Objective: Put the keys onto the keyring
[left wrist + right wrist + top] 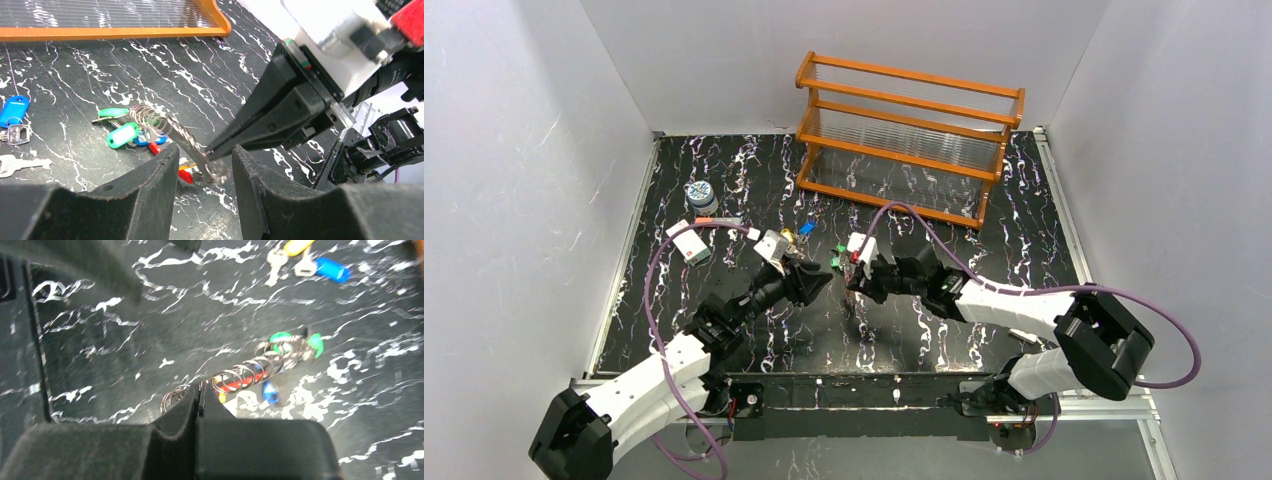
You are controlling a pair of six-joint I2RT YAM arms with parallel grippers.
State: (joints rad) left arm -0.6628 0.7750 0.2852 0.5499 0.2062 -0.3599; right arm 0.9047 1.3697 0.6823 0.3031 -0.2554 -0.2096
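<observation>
The keyring (172,132) is a stretched string of thin silvery rings. My right gripper (200,396) is shut on one end of it, and the end loop (172,397) sticks out beside the fingertips. The far end carries green keys (122,135), a blue key (270,391) and red pieces (185,176). My left gripper (202,167) is open, its fingers (167,172) pointing at the gripped end without touching it. In the top view both grippers (822,281) (853,285) face each other tip to tip by the green keys (835,262). Loose blue (14,110), yellow (297,246) and bare silver (20,162) keys lie apart.
A wooden rack (909,140) stands at the back. A round patterned jar (701,193) and a white card (689,243) lie at the left. The table (984,260) is black marble with white walls around.
</observation>
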